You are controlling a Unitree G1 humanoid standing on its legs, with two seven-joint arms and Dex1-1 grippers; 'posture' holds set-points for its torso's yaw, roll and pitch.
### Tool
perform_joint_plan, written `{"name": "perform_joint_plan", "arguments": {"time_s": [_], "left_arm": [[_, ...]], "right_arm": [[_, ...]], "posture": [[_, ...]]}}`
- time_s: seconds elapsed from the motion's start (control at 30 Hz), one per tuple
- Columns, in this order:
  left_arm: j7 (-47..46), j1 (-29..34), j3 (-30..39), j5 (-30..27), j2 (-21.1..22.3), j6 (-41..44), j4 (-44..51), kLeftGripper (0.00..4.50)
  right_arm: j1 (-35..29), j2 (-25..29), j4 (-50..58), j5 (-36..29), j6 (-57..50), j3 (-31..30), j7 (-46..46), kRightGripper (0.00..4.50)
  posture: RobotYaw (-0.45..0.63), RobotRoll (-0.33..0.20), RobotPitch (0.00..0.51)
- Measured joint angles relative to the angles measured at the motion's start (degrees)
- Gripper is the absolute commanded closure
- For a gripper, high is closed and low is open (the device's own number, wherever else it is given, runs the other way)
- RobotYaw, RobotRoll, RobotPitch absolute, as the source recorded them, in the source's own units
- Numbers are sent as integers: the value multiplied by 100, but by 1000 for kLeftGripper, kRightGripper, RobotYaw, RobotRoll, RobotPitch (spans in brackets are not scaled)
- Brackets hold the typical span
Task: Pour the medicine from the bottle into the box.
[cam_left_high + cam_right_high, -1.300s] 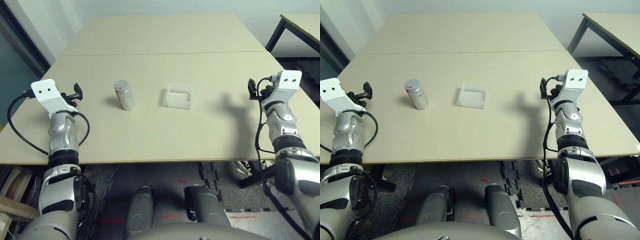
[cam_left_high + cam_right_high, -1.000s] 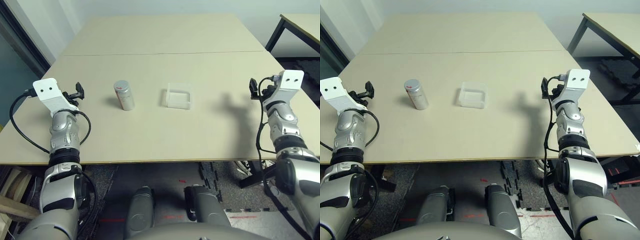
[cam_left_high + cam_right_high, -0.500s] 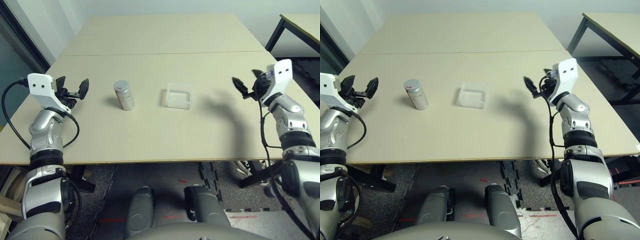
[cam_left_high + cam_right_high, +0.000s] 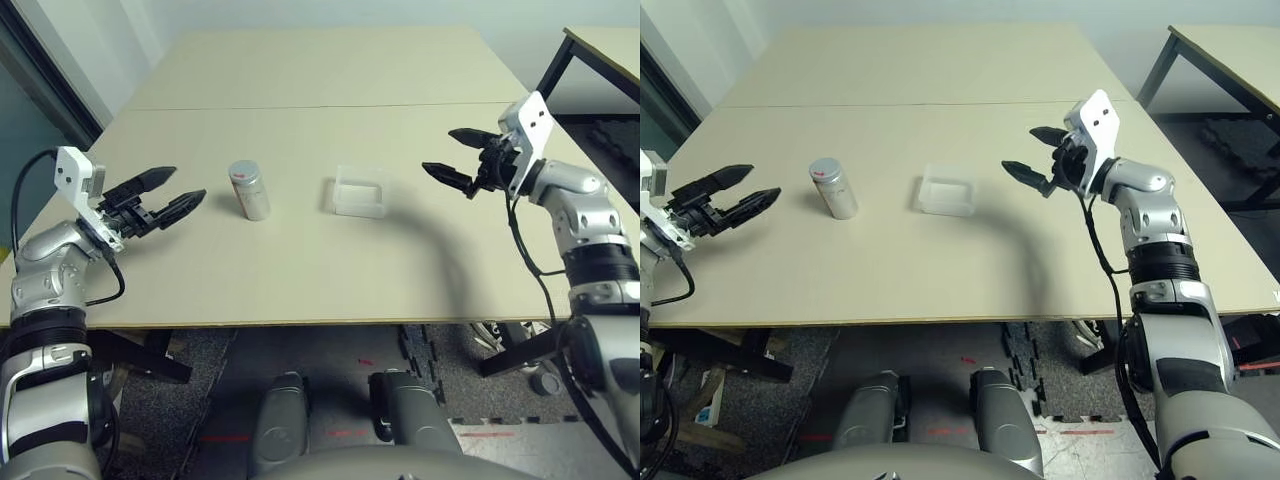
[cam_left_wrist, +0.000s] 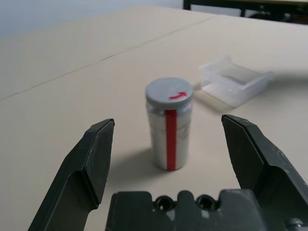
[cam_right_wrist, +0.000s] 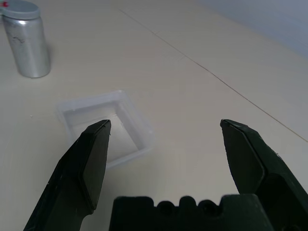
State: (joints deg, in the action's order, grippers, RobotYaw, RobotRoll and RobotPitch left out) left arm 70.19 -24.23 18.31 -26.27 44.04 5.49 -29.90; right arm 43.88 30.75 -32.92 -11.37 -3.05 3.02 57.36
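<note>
Matte table [image 4: 300, 250], silvery bottle [image 4: 248, 190].

The bottle [image 4: 248, 191] is a small silvery-grey cylinder standing upright on the counter [image 4: 300, 250], grey cap still on, with a bit of red print on top and a red stripe running down its side. The box [image 4: 359, 191] is a shallow clear plastic one with rounded corners and no lid, sitting flat and open side up. It's near the bottle on the bottle's right, apart from it, not touching.
</note>
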Motion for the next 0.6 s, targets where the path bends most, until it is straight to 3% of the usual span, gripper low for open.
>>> {"name": "perform_joint_plan", "arguments": {"time_s": [0.27,0.6], "left_arm": [[3,109,-111,128,-140,-351,-144,20],[-164,-420,-332,565,-372,-1231,-1293,20]], "right_arm": [[-3,-74,307,-179,-247,-3,247,0],[-74,-6,373,-194,-274,0,249,0]], "posture": [[-14,0,58],[-50,0,41]]}}
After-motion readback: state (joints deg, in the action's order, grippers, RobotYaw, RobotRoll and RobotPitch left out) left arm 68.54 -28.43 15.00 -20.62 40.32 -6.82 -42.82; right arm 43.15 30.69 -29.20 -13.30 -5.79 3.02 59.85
